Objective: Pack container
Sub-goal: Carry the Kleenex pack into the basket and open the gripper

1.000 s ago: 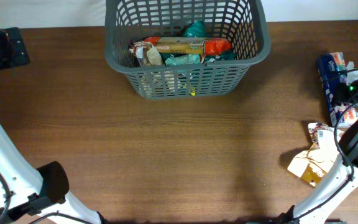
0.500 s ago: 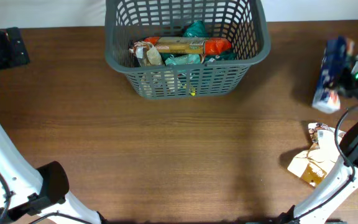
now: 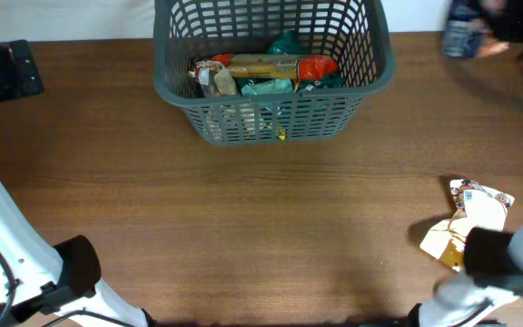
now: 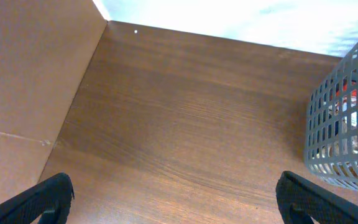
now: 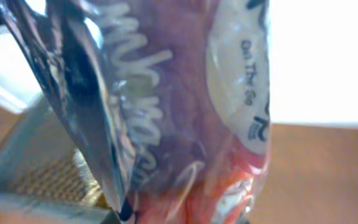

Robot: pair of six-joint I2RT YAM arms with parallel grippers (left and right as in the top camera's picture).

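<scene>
Brown wood table (image 3: 243, 218) w/ white backdrop; carried the big dark grey container (image 3: 275, 123) upright at far-centre edge, several snack pkts (image 3: 266, 73) lying inside. Showed left gripper (image 4: 176, 199) off to container's left, apart from it, fingers spread wide on nothing; right gripper (image 3: 493, 23) blurred at far-right corner, clamped on blue pkt (image 5: 166, 124) that filled its wrist cam. Also had one tan/white pkt (image 3: 466, 227) flat nr right-front edge.
</scene>
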